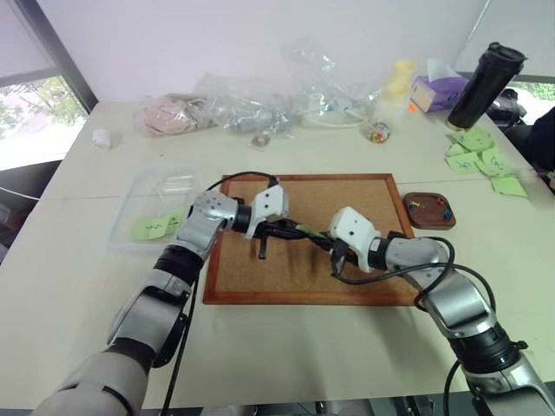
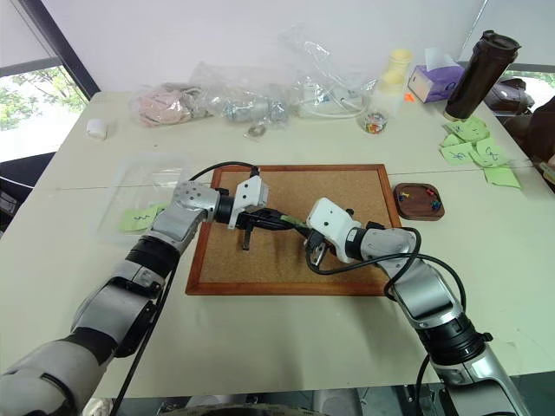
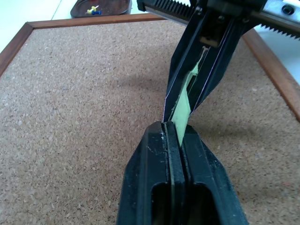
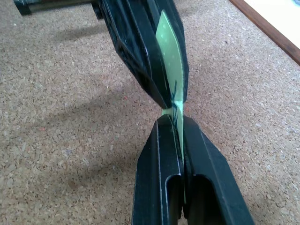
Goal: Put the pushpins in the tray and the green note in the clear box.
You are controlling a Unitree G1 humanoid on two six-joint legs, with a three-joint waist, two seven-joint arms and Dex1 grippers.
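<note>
Green note (image 4: 169, 51) hangs in the air above the corkboard (image 1: 364, 195), pinched at once by both sets of fingers. Left gripper (image 1: 299, 229) is clenched on one edge; right gripper (image 1: 319, 234) is clenched on the opposite edge, tips nearly meeting. In the wrist views the paper stands on edge, thin strip between the two black tips.

Judgement: a hand-over is in progress, left side to carry the note on.

Risks:
- Both grips are tight on one small paper; if either arm pulls away before the other lets go, the note may tear or crumple.
- If both let go together, it drops onto the cork, flat and hard to pick up.
- Sticky strip may cling to a finger pad, so the note follows the wrong gripper.

Clear box (image 1: 156, 186) sits on the worktop (image 1: 286, 355) just left of the corkboard, another green slip in it. Tray (image 1: 429, 211) lies at the board's right, coloured pushpins (image 1: 443, 209) inside.
</note>
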